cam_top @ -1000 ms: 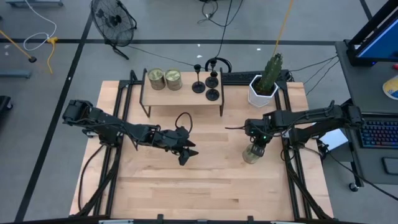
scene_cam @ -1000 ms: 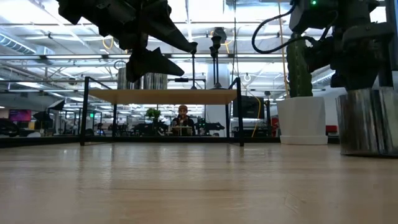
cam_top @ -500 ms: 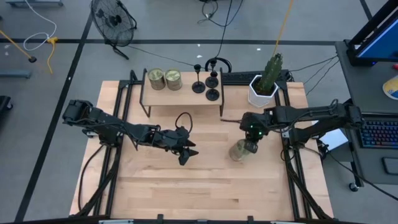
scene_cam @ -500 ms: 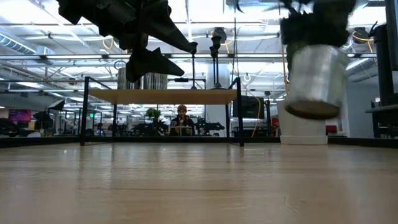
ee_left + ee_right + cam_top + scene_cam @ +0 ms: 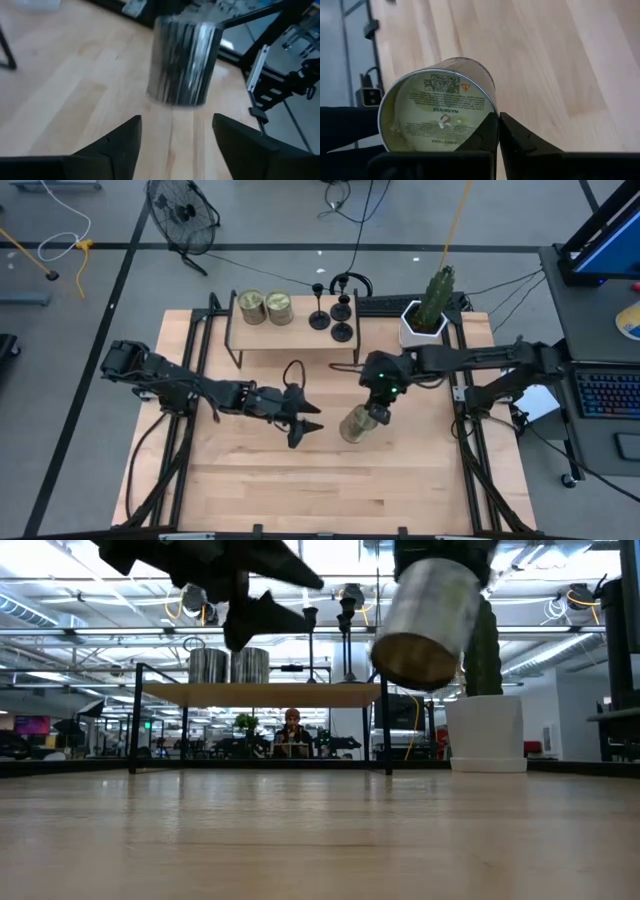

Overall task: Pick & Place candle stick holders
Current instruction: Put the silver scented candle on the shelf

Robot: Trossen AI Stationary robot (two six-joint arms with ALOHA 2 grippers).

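While right gripper lifts jar candle, candle stick holders sit shelved.

Pale, smooth, matt wooden counter with visible grain. Round greenish-gold glass jar candle, glossy, ribbed wall, paper label on top. Three small black metal candle stick holders, matt. White, smooth plant pot.

The right arm reaches in across the table's middle, its right gripper pointing down with fingers clamped on a jar candle held tilted in the air. The left gripper hovers just beside it, fingers spread wide apart, pointing at the jar.
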